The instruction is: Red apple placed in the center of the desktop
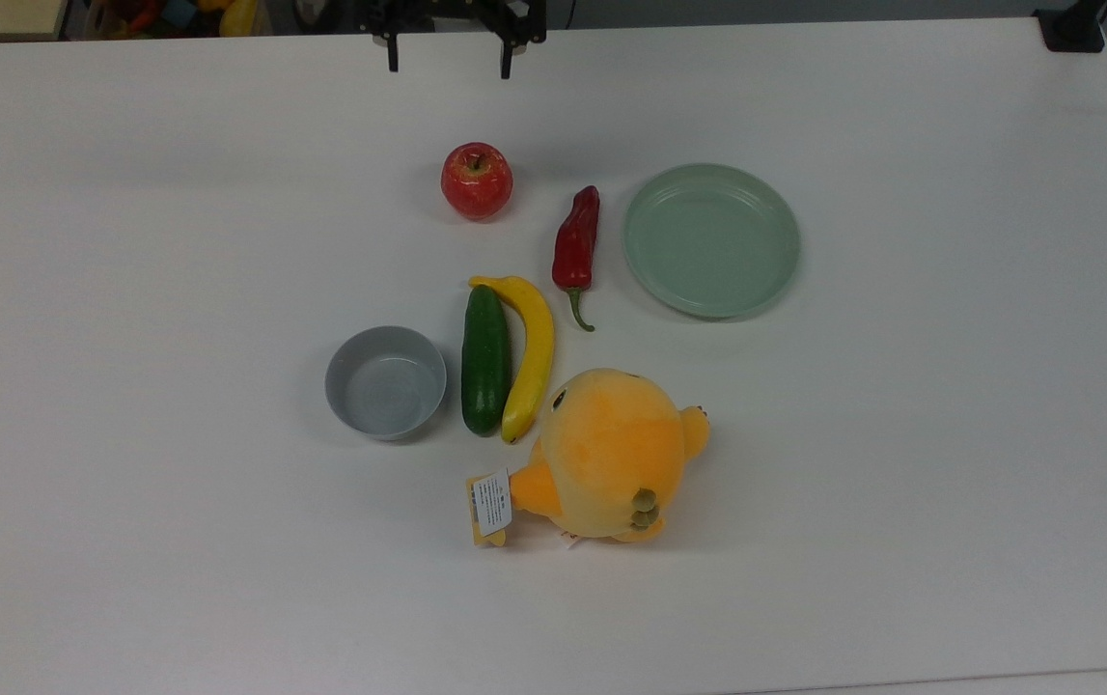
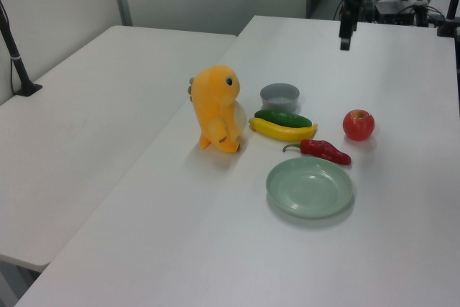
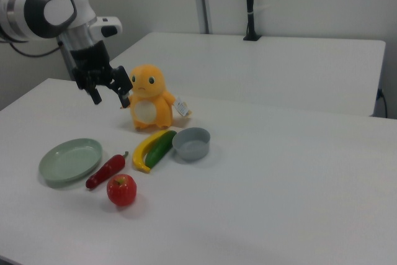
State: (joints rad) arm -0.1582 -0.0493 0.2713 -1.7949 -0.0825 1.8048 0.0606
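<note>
Red apple (image 1: 477, 180) at rest on the desktop (image 1: 128, 290)

We see it upright, stem up, glossy, toward twelve o'clock of the white tabletop's middle in the top view.

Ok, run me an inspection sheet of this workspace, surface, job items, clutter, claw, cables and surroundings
Surface: plain white rectangular desktop, clean.
Job's things: round glossy red apple rests upright on the desktop, stem up, untouched.
Clutter: long red chili pepper, pale green round plate, yellow banana against dark green cucumber, small grey bowl, orange plush toy with a paper tag.
Claw: black two-finger claw open, raised above the desktop, holding nothing.
Cables: nothing seen on the desktop.
Surroundings: second white table alongside; black post behind.
</note>
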